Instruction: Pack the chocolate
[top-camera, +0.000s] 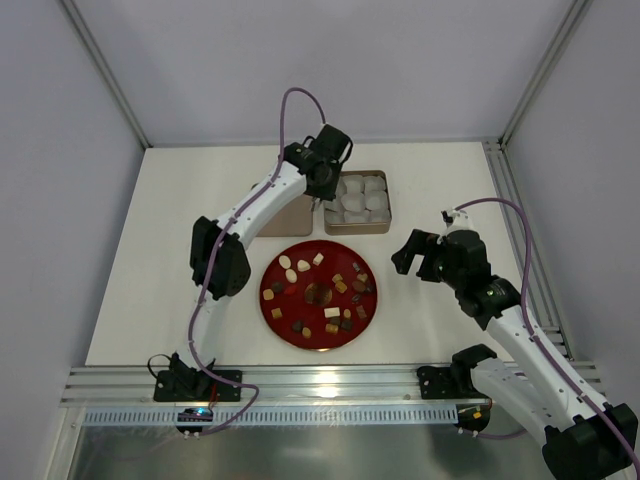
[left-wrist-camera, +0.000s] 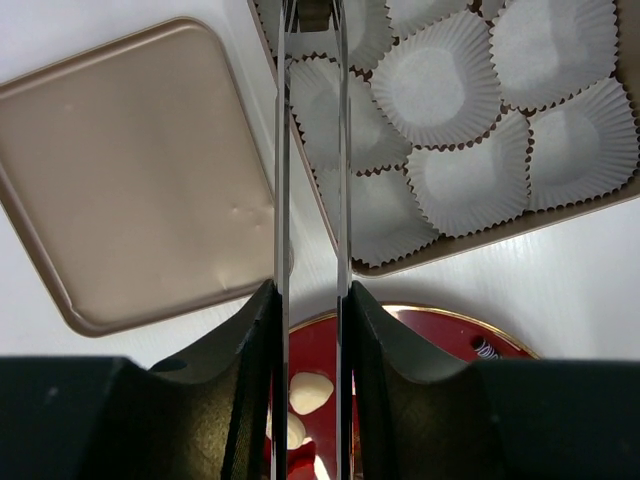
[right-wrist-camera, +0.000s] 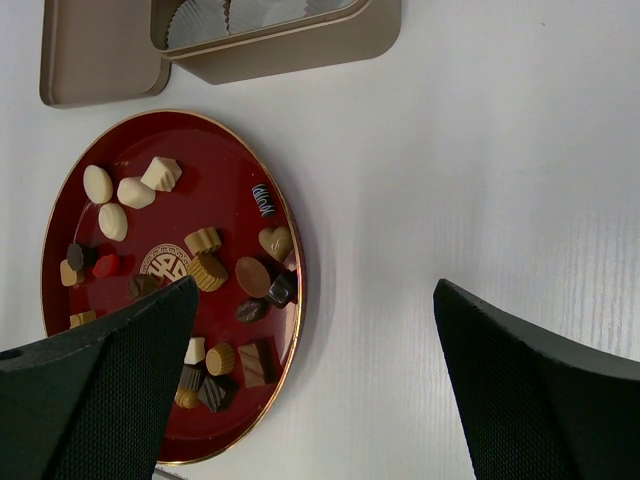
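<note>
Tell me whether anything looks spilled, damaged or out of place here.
Nothing stands out. The chocolates lie on the red plate, the paper cups sit neatly in the tin, and its lid lies flat beside it.

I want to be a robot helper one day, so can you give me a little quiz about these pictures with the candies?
1. True or false: the lid is on the tin.
2. What colour is the plate holding the chocolates? A red, B blue, C green.
3. Fill in: the right pincer is wide ___.
Key: 1 false, it lies beside the tin; 2 A; 3 open.
</note>
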